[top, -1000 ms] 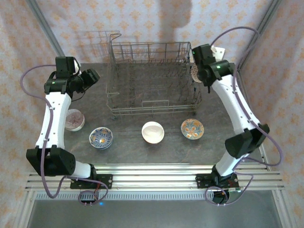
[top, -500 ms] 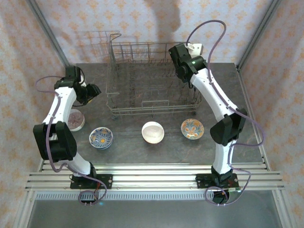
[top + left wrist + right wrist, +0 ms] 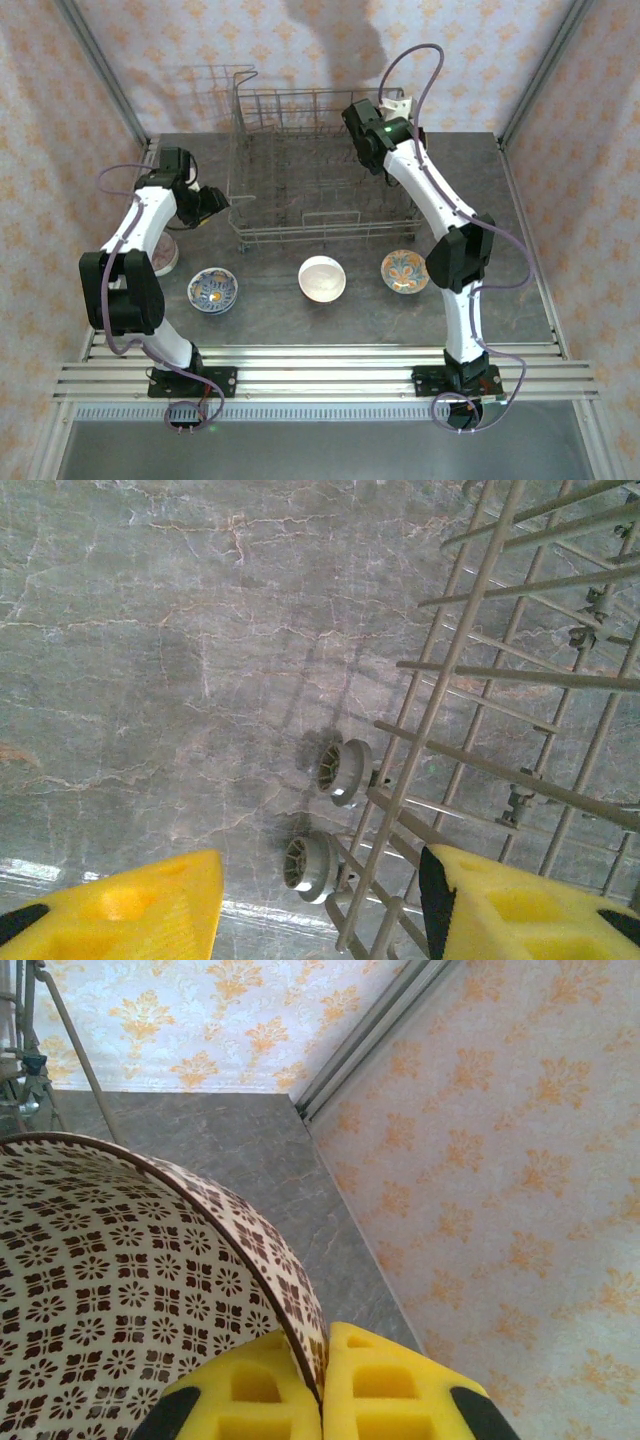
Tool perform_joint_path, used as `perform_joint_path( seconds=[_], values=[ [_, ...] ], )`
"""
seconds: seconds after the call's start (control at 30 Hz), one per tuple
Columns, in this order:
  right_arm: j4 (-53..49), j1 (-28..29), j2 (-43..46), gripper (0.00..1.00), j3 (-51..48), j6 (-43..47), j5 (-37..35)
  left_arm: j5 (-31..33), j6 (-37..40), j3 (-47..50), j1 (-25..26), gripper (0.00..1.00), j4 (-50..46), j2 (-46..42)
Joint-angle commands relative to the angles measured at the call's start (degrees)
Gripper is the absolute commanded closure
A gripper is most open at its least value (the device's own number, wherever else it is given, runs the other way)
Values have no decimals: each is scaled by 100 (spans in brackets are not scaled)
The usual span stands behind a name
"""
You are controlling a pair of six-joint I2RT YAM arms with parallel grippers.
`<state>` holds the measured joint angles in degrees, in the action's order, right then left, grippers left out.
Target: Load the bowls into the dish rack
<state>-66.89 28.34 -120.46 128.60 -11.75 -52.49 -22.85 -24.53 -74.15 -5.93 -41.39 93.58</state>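
Over the last second my right arm swung in a little at the rack's back right part, and my left arm drew in toward the rack's near left corner. My right gripper (image 3: 322,1370) was clamped on the rim of the round ceramic bowl with the brown lattice pattern (image 3: 120,1290). One yellow pad sat inside the wall and one outside, because a thin rim pinch leaves the body of the bowl free to slot between tines. I carried it high over the large grey wire dish rack (image 3: 325,232) so it would clear the tall gridded sides before going down. My left gripper (image 3: 320,910) hung with its jaws apart and nothing between them, just beside the rack's corner wires (image 3: 470,630). It was above the two small grey rack wheels (image 3: 340,770); I judged it was still coming down there, out of the carrying arm's way. Four bowls lay on the grey marbled table (image 3: 500,230) in front of the rack, not yet loaded. The pinkish bowl (image 3: 165,255) was partly under my left arm. To its right were the blue-and-white patterned bowl (image 3: 212,289), the plain white bowl (image 3: 322,278) and the orange patterned bowl (image 3: 404,270). They were spread well apart, so each rim could be taken singly
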Motion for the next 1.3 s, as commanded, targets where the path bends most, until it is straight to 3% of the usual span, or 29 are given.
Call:
perform_joint_path(
  seconds=[0.0,0.37,0.8,1.27],
  values=[
    [-111,40,-49,100,297,109,-657,-229,-123,264,382,45,119,-79],
    [-427,60,-414,100,377,121,-1010,-252,-509,568,690,45,383,-397],
    [-944,60,-659,100,235,-10,-1636,780,-154,-115,663,42,-192,-690],
    [-1272,53,-1395,100,441,-393,-2134,750,30,-227,629,41,-260,-789]
  ],
)
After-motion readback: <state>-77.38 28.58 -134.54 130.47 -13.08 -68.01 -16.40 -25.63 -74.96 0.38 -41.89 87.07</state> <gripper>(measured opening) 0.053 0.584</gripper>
